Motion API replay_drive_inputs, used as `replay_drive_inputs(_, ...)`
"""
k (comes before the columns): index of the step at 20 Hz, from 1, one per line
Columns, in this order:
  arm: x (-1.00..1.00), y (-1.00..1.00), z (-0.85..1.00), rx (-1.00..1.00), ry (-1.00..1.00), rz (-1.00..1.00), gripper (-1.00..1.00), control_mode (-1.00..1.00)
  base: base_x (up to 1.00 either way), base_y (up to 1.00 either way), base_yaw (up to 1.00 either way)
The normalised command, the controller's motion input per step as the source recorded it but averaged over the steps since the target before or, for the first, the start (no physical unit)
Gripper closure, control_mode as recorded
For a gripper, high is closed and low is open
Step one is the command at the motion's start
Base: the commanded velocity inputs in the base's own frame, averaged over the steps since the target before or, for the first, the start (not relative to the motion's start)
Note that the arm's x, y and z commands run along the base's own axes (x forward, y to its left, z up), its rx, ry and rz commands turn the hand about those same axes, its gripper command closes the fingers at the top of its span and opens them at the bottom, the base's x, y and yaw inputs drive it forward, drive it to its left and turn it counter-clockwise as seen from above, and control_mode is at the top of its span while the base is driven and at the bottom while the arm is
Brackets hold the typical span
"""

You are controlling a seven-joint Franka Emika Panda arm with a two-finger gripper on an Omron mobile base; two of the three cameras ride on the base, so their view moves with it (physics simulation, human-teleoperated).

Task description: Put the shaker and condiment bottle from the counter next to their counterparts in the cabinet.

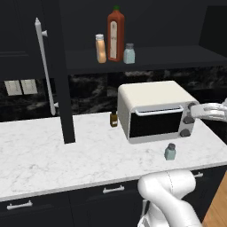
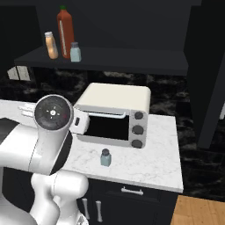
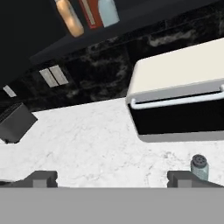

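The gripper sits at the bottom of the hand view with its jaws spread wide and nothing between them; the shaker stands upright on the counter at the lower right of that frame, just beside the right fingertip and not yet between the two. In the left base view the same shaker is in the lower right, in front of the toaster oven and near the counter's front edge; so the step in hand looks to be the shaker's pickup. To do it well, the hand should shift toward the shaker until it is centred, come down around the glass body below the cap, and close gently; the oven's front is close behind, so keep clear of it. Farther back, at the top of the frame, the orange bottle already stands on the cabinet shelf beside the red bottle and the second shaker; the gap to that shaker's right seems the natural spot.
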Motion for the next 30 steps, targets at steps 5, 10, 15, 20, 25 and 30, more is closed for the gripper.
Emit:
replay_drive_inputs(5,-0.20,-0.51,-0.63,0.00,-0.05,0.33,-1.00,-1.00,0.00,0.00,0.00)
replay_drive_inputs(10,-0.02,-0.15,-0.56,0.00,-0.11,0.25,-1.00,-1.00,0.00,0.00,0.00)
replay_drive_inputs(15,-0.01,-0.22,-0.40,0.01,-0.14,0.17,-1.00,-1.00,0.00,0.00,0.00)
replay_drive_inputs(20,-0.06,-0.32,-0.22,0.02,-0.20,0.11,-1.00,-1.00,0.00,0.00,0.00)
replay_drive_inputs(25,0.02,0.07,-0.29,-0.01,0.01,0.05,-1.00,-1.00,0.00,0.00,0.00)
replay_drive_inputs(30,0.01,-0.12,-0.30,0.00,-0.02,0.09,-1.00,-1.00,0.00,0.00,0.00)
